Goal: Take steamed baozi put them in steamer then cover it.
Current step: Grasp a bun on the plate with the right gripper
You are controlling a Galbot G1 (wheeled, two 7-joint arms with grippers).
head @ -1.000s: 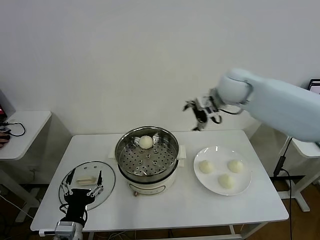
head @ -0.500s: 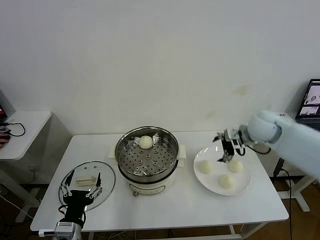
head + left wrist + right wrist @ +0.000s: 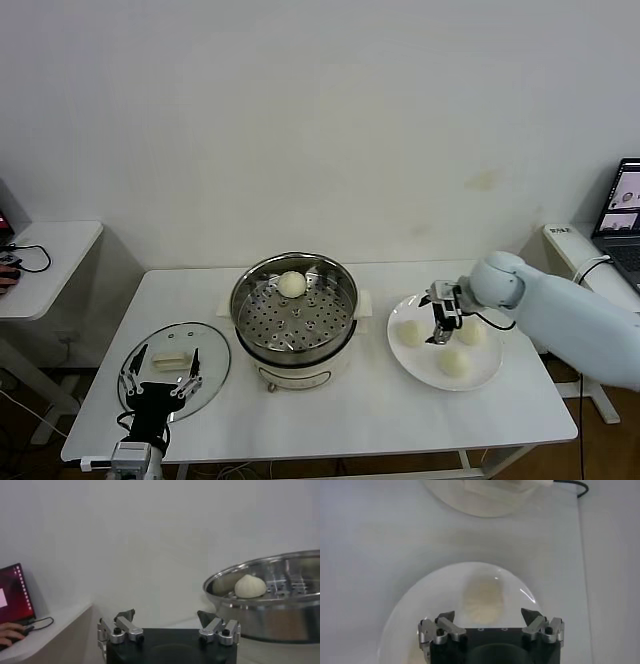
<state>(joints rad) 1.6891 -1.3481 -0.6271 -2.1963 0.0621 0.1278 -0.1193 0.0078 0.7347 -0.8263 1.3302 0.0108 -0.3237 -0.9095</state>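
The steel steamer stands mid-table with one baozi on its perforated tray. Three more baozi lie on a white plate to its right. My right gripper hangs open and empty just above the plate, among the buns. In the right wrist view one baozi lies just ahead of the open right gripper. The glass cover lies flat at the table's front left. My left gripper is open and empty over its near edge.
The left wrist view shows the open left gripper, the steamer with its bun, and a laptop on a side table. Another side table stands left. A laptop stands far right.
My right arm has swung from high to the right of the steamer down to the plate, and its open gripper now sits low among the buns. The left arm has barely moved.
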